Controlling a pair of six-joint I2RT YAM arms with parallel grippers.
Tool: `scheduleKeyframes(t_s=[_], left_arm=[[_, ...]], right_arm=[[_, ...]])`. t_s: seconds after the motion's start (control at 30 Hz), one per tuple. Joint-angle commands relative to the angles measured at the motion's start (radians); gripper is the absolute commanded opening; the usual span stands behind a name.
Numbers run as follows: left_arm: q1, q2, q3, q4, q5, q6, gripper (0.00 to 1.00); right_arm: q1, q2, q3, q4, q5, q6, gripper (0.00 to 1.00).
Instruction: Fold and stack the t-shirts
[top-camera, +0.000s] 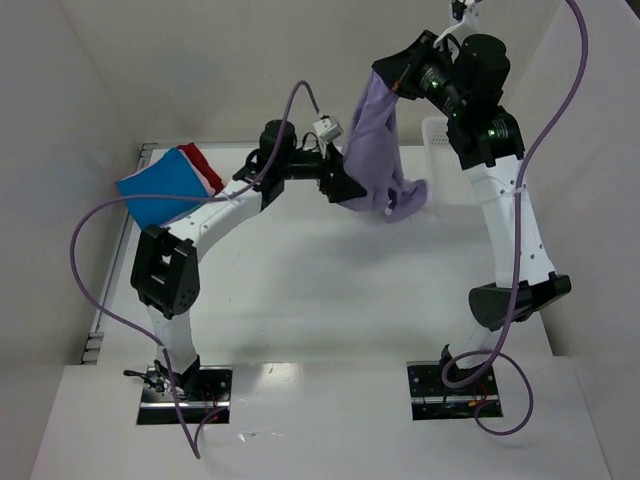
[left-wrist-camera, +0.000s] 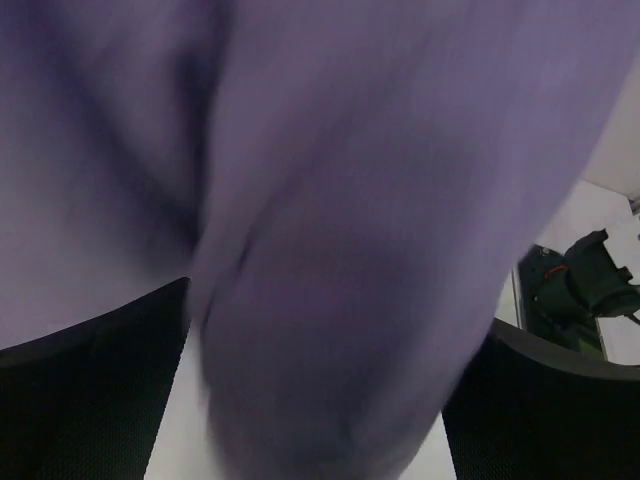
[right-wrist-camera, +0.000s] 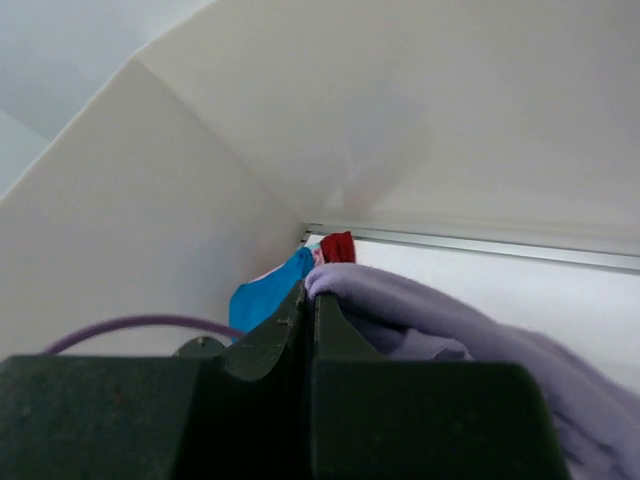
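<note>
Lavender tee, limp & creased, top pinched in R hand, L hand wide at lower folds

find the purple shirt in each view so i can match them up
Top external: purple shirt hangs upper middle from the right gripper.
Left wrist: the shirt fills the picture, blurred.
Right wrist: lower right, beside the gripper.
Shared landmark: blue shirt, far left from above, centre-left on right wrist.
</note>
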Motion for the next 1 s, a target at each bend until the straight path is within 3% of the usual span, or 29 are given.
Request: scheduleKeyframes(t_s=[0.0, 0.03, 0.07, 0.17, 0.33, 0.47, 0.57, 0.7, 0.77, 0.87, 0.97], left_arm=[[-0.079, 0.004, 0.026, 0.216, -0.036, -0.069, 0.96], [-0.079, 0.004, 0.014, 0.217, -0.057, -0.08, 0.96], [-0.089, -0.013, -0.033, 0.248, -0.084, -0.095, 0.62], [-0.101, -0.098, -0.13, 0.29, -0.3, -0.113, 0.0], [-0.008, -0.243, -0.075, -0.002, -0.448, -0.031, 0.0], [0.066, -0.349, 0.006, -0.199, -0.463, 0.037, 0.0], [0.213, -0.399, 0.186, -0.358, -0.372, 0.055, 0.0], [0.29, -0.37, 0.455, -0.491, -0.335, 0.046, 0.0], [0.358, -0.282, 0.66, -0.702, -0.29, 0.046, 0.0], [0.41, -0.266, 0.724, -0.79, -0.29, 0.095, 0.0], [0.442, -0.31, 0.634, -0.801, -0.339, 0.156, 0.0]], right_arm=[[-0.001, -0.061, -0.062, 0.092, -0.036, 0.034, 0.0], [-0.001, -0.062, -0.082, 0.092, -0.036, 0.034, 0.0], [-0.001, -0.078, -0.105, 0.092, -0.036, 0.034, 0.0], [0.009, -0.101, -0.114, 0.092, -0.036, 0.034, 0.0], [0.009, -0.112, -0.138, 0.051, 0.063, -0.031, 0.0], [-0.016, -0.112, -0.177, 0.066, 0.073, -0.031, 0.0], [-0.038, -0.112, -0.186, 0.116, 0.088, -0.031, 0.0], [-0.038, -0.092, -0.186, 0.146, 0.114, -0.031, 0.0], [-0.038, -0.057, -0.163, 0.146, 0.134, -0.031, 0.0], [-0.047, -0.057, -0.163, 0.146, 0.16, -0.042, 0.0], [-0.08, -0.066, -0.163, 0.135, 0.182, -0.051, 0.0]])
